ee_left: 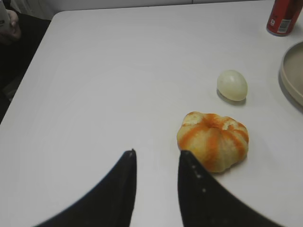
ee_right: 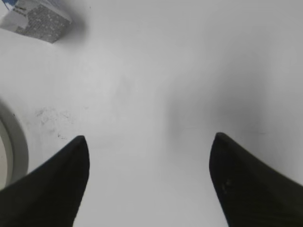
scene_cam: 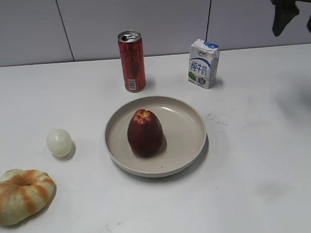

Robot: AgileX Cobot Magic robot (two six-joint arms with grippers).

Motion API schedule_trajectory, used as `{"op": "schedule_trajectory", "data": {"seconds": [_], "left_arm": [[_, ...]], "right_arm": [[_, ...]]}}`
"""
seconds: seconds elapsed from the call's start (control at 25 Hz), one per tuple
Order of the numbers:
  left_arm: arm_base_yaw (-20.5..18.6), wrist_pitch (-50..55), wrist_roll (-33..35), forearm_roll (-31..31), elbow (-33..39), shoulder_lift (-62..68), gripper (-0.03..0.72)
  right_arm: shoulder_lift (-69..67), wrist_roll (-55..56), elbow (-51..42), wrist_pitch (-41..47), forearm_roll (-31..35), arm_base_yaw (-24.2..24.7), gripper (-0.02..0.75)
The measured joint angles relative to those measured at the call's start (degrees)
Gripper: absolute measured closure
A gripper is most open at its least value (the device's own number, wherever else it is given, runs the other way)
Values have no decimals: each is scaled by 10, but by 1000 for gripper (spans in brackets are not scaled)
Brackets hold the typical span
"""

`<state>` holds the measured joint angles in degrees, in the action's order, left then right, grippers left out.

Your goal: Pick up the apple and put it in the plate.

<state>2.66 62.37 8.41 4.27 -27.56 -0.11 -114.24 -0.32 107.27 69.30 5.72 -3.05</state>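
I see the apple (scene_cam: 145,132) upright inside the plate (scene_cam: 191,146); my right gripper (scene_cam: 295,5), wide open and empty, hangs farther back than my narrowly parted, empty left gripper (ee_left: 157,156)

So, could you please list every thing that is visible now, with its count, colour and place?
dark red tapered apple: one, dark red with yellowish top, standing upright in the plate
wide round beige plate: one, beige, middle of the table
red drink can: one, red, behind the plate
small milk carton: one, white and blue, behind the plate to the right
small pale round ball: one, pale cream, left of the plate
striped orange-tan bread ring: one, front left corner
white table: one, white, under everything
left gripper: one, black, above the table near the bread ring, empty, open slightly
right gripper: one, black, above bare table right of the plate, open wide, empty
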Motion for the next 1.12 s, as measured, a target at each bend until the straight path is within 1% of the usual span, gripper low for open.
{"op": "schedule_trajectory", "data": {"seconds": [0.16,0.36,0.68,0.88,1.12], "left_arm": [[0,0,0,0,0,0,450],[0,0,0,0,0,0,450],[0,0,0,0,0,0,450],[0,0,0,0,0,0,450],[0,0,0,0,0,0,450]], "right_arm": [[46,3,-56,0,4,2,144],[121,3,-168,-1,15,-3,144],[284,3,-432,-1,15,-3,145],[402,3,-585,-50,16,-3,145],[548,3,-722,-105,17,-3,145]]}}
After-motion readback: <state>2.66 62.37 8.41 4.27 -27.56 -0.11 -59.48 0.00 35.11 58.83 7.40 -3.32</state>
